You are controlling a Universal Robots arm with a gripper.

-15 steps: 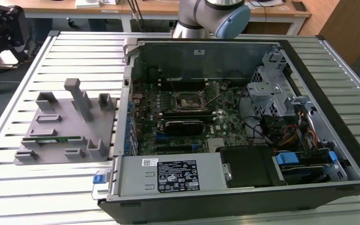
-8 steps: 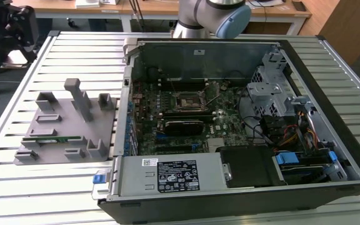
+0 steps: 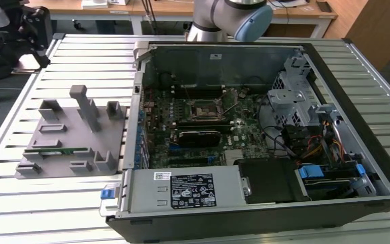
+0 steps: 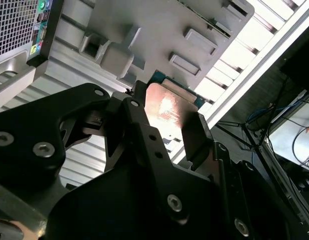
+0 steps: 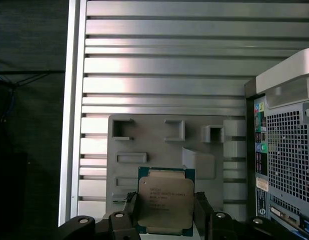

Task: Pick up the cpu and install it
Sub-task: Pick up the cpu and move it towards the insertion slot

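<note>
Black two-finger metal claw (image 5: 165, 214) is closed down to chip width. It has the cpu (image 5: 166, 192), a flat square chip with a silvery-white metal lid and thin green rim, pinched by two opposite edges. In the second wrist view the lid shows a coppery glare between the fingers (image 4: 194, 132). Edge grip makes sense: the lid faces the first wrist camera, the contact side touches nothing, and the chip sits flat and square to the fingers, which I'd judge a socket drop needs. The chip looks lifted clear, hanging over the grey moulded plastic holder tray (image 5: 159, 142). That's a matte slab with raised rectangular pockets and upright posts, shaped to park each part in a known spot. In the exterior view the long narrow green memory stick (image 3: 56, 151) lies in its slot on that tray. The tray rests on the ribbed aluminium slat table (image 5: 169, 65), shiny with dark grooves. Just beside the tray is the open black-and-silver steel computer case (image 3: 249, 218), side panel off so the green motherboard (image 3: 242, 127) is reachable from above. The square black-framed socket (image 3: 200, 109) near the board's middle has nothing silver in it, so the install isn't done.
</note>
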